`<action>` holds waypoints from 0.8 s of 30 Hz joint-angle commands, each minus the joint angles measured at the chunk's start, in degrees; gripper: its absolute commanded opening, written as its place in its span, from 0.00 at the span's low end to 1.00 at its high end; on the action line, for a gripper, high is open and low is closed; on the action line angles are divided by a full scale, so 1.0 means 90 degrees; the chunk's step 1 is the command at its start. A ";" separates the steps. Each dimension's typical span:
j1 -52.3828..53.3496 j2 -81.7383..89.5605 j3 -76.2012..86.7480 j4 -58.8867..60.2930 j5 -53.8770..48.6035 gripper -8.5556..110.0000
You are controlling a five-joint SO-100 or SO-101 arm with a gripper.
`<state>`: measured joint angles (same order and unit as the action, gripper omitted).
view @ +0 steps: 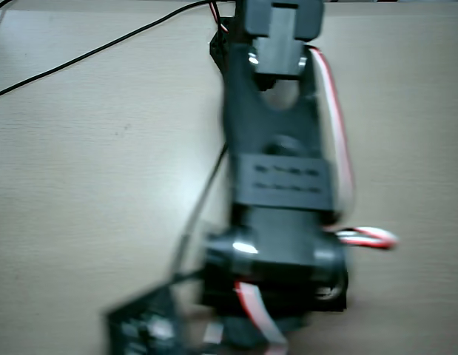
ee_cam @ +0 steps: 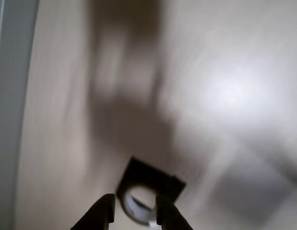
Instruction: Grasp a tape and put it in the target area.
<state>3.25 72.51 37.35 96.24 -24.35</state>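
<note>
In the wrist view my gripper (ee_cam: 135, 210) enters from the bottom edge. Its two dark fingers (ee_cam: 102, 215) stand on either side of the tape (ee_cam: 135, 203), a small ring with a dark rim, a pale core and a white tab. The fingers look closed against the ring's sides. The tape hangs over the tan table, with a black square piece behind the ring. In the overhead view the arm (view: 280, 185) is blurred and covers the tape. A dark blurred shape (view: 143, 325) lies at the lower left.
A black cable (view: 103, 48) runs across the upper left of the table in the overhead view. Red and white wires (view: 339, 148) hang along the arm's right side. A grey strip (ee_cam: 6, 120) borders the table at the left of the wrist view.
</note>
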 commanded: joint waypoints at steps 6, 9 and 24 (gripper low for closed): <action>0.1201 0.0723 0.0156 -0.0186 -0.0088 0.14; 0.1299 0.1582 0.1436 -0.0684 -0.0283 0.14; 0.1250 0.3682 0.5137 -0.1982 -0.0654 0.14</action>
<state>14.15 102.30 82.44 79.37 -29.53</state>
